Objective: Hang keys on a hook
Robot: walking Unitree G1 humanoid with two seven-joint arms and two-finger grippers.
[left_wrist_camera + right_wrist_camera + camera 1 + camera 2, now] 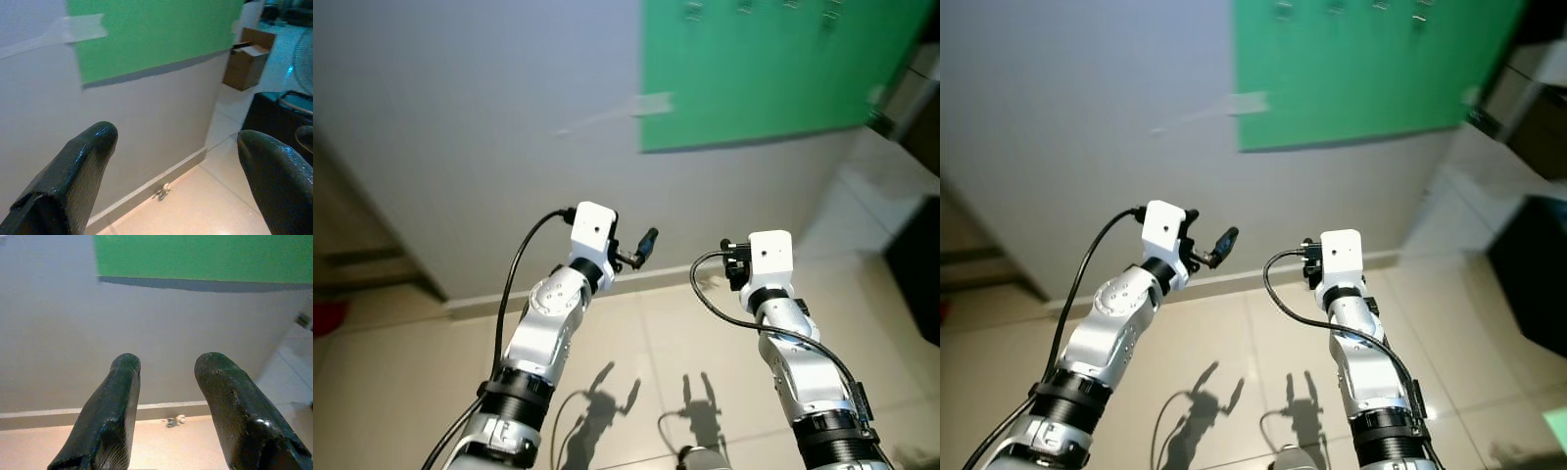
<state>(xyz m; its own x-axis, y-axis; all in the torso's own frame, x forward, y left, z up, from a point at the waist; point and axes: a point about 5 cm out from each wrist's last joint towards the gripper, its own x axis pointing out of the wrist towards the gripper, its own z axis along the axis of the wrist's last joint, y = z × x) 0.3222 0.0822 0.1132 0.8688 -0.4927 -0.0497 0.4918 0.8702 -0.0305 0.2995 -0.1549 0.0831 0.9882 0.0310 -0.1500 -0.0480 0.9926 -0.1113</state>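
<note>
A small bunch of keys (163, 191) lies on the tiled floor against the baseboard; it is also in the right wrist view as keys (173, 420). High on the wall hangs a green board (764, 69) with small metal hooks (691, 10) along its top edge. My left gripper (634, 245) is raised in front of the wall, open and holding nothing, with its fingers (73, 171) wide apart. My right gripper (166, 367) is held up beside it, open with a narrower gap and nothing between its fingers, aimed at the wall above the keys.
A strip of tape (617, 113) runs across the grey wall left of the board. A cardboard box (247, 58) and a dark object (915, 264) stand on the right. A dark opening (352, 255) lies to the left. Tiled floor (646, 343) spreads below the arms.
</note>
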